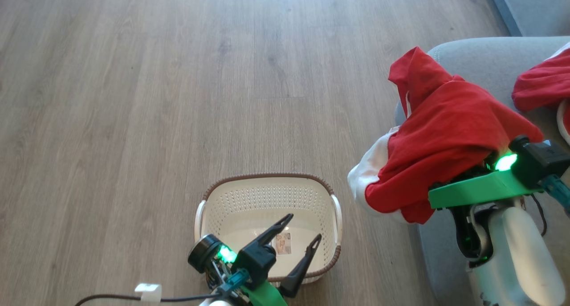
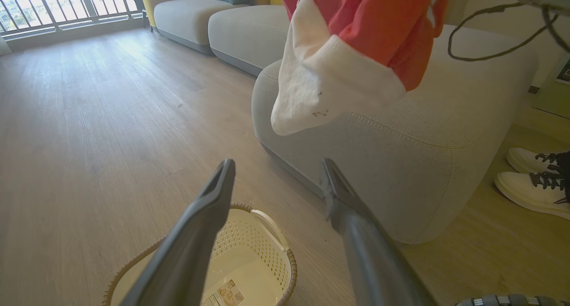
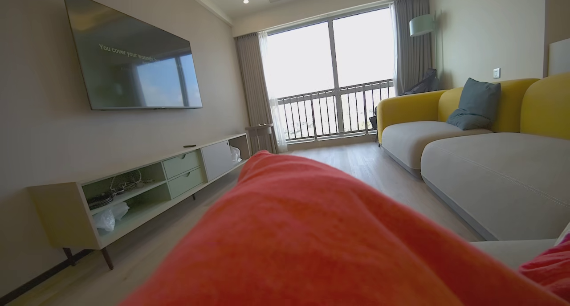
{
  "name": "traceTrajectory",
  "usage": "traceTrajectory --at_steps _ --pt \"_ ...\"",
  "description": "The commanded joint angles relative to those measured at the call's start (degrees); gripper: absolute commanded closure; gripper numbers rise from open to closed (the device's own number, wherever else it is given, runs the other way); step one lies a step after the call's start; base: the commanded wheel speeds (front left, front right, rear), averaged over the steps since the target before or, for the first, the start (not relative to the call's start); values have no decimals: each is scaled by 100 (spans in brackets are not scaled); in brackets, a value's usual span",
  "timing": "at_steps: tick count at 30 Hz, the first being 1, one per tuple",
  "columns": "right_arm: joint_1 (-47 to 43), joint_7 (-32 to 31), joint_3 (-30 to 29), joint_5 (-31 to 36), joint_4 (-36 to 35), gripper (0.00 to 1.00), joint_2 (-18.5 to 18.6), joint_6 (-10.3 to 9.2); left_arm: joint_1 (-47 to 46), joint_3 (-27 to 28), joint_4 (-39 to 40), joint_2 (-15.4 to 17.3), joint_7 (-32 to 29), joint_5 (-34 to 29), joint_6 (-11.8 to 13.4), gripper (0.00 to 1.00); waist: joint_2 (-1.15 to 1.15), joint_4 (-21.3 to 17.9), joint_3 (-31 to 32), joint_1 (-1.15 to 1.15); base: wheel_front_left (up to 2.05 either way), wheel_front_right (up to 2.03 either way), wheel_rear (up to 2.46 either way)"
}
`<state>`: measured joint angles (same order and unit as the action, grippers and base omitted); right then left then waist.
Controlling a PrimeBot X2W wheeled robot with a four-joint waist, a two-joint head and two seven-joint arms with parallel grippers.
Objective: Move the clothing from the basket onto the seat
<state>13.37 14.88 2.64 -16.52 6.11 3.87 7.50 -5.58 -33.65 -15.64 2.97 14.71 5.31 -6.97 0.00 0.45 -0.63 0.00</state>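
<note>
Left gripper, jaws wide, above the basket on the floor. Clothing drapes the right gripper at the corner of the seat; jaws hidden, state unclear.

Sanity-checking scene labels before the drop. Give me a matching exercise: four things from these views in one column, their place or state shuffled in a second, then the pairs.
Things:
1. cream perforated plastic basket
2. red fabric garment with white cuff
3. second red fabric garment, at the head view's right edge
4. left end effector

Place or state:
A. lying on the grey fabric seat
B. open, above the basket
C. on the wood floor, holding no clothing
D. held aloft at the seat's corner

Pairs: 1-C, 2-D, 3-A, 4-B
</note>
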Motion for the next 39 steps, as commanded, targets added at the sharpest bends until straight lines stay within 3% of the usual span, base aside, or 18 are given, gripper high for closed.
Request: traceTrajectory --at_steps 1,10,22,31,39 --pt "188 12 108 14 -233 100 30 -1 -116 194 212 -9 29 14 -35 0 0 -30 -21 0 0 0 0" --pt "325 12 58 57 -320 100 26 -1 -217 253 286 -9 29 -37 -7 0 0 -579 -282 0 0 0 0" --pt "465 12 -266 30 -495 100 -24 -1 -620 224 288 6 29 -247 -34 0 0 -1626 -896 0 0 0 0" --pt "385 12 -554 44 -517 100 -81 -1 -631 77 249 67 29 -281 -46 0 0 -2433 -938 0 0 0 0" --pt "181 12 -754 108 -549 100 -96 -1 -519 53 364 60 29 -287 -44 0 0 -2854 -747 0 0 0 0"
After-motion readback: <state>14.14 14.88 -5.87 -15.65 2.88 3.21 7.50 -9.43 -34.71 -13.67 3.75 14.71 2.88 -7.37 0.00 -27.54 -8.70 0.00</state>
